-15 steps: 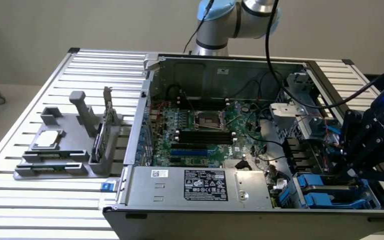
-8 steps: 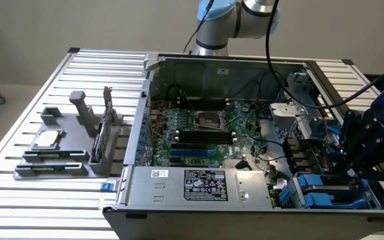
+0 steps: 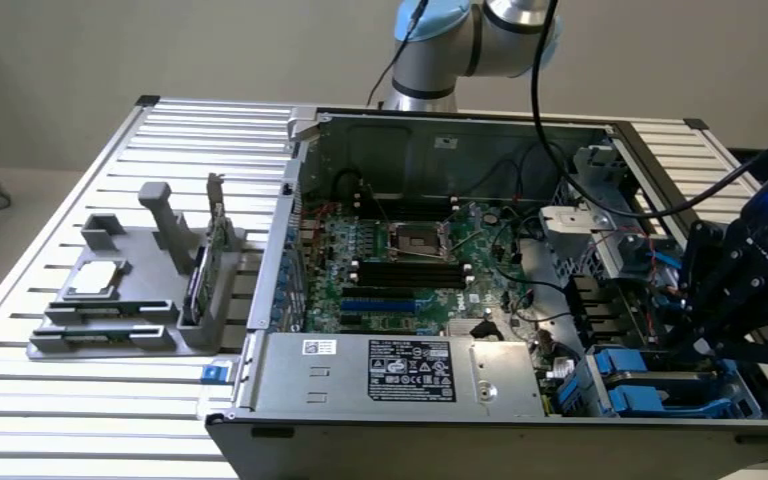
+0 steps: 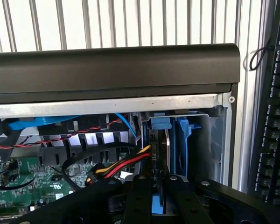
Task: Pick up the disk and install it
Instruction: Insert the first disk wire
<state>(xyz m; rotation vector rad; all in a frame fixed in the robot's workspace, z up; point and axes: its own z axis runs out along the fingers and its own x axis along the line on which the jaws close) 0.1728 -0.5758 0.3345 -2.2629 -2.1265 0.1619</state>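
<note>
Gripper (image 3: 704, 335) sits low over the drive-bay corner of the open computer case (image 3: 357, 400), at the exterior view's right, its black body lit by a small blue light. From the wrist view its two dark fingers (image 4: 139, 196) stand close together, narrow, pressed on either side of the disk (image 4: 159, 154), which is held on edge and reaches into the bay. That disk shows as a thin dark slab with blue plastic rail pieces at its far end and beside it, seated between the grey metal walls of the drive bay (image 4: 210, 140). A bundle of yellow, red and black wires (image 4: 123, 165) runs up just beside the disk, touching or nearly touching its edge. More blue drive rails (image 3: 651, 385) lie in the bay below the gripper in the exterior view. Inside the case lie the green motherboard (image 3: 398, 270) and the silver power supply box (image 3: 398, 375) with its white label. On the slatted counter (image 3: 64, 420), well apart at the exterior view's left, a grey fixture (image 3: 124, 300) carries a small square silver chip (image 3: 95, 280) and an upright green card (image 3: 197, 285). A black ridged strip lies alongside the case in the wrist view.
</note>
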